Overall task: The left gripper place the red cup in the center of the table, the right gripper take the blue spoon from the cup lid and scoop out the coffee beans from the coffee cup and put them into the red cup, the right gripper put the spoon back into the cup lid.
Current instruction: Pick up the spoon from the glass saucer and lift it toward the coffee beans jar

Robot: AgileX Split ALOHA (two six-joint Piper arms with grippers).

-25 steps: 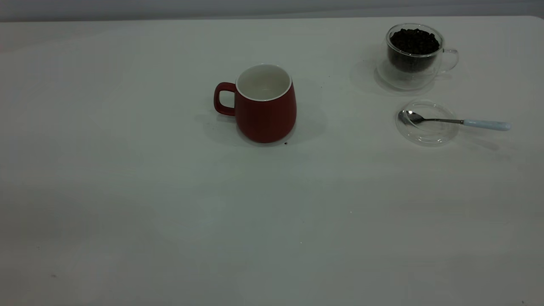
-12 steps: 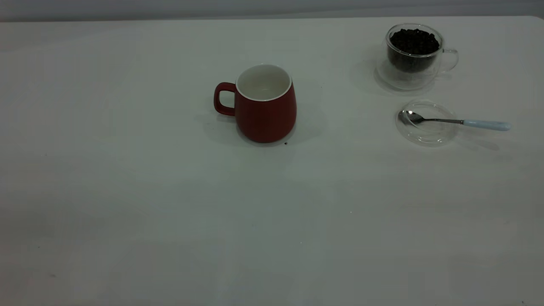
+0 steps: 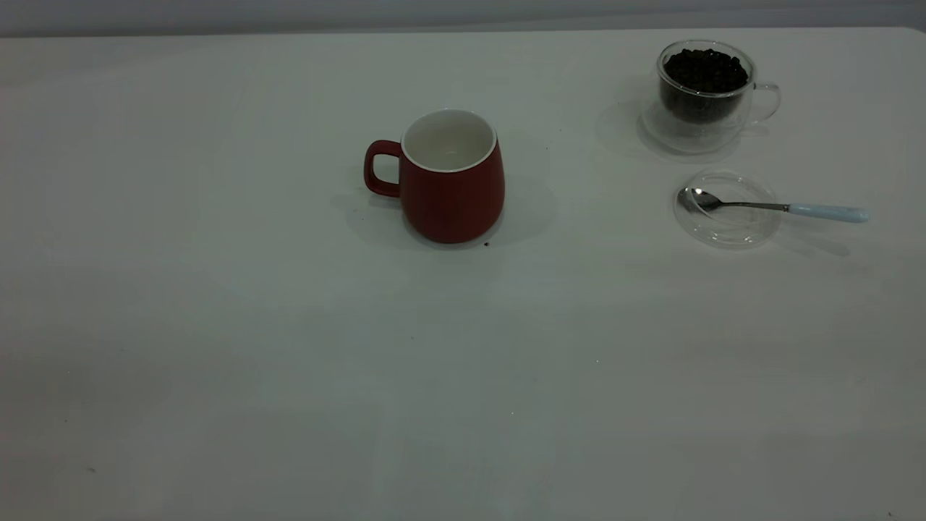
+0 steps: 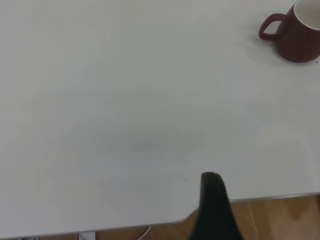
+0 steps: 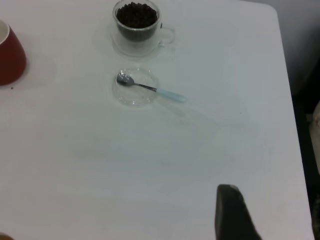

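The red cup (image 3: 451, 177) stands upright near the middle of the table, handle toward the left; its white inside shows no beans. It also shows in the left wrist view (image 4: 295, 31) and partly in the right wrist view (image 5: 10, 55). The glass coffee cup (image 3: 703, 90) full of dark beans stands at the far right. In front of it lies the clear cup lid (image 3: 725, 210) with the blue-handled spoon (image 3: 774, 208), its bowl in the lid and its handle pointing right. Neither gripper shows in the exterior view. My left gripper (image 4: 212, 210) hangs over the table's near edge; my right gripper (image 5: 231, 215) is well back from the spoon (image 5: 150, 89).
The white table (image 3: 289, 362) spreads wide in front of the cups. A small dark speck (image 3: 486, 244) lies by the red cup's base. The table's edge and wooden floor (image 4: 280, 220) show in the left wrist view.
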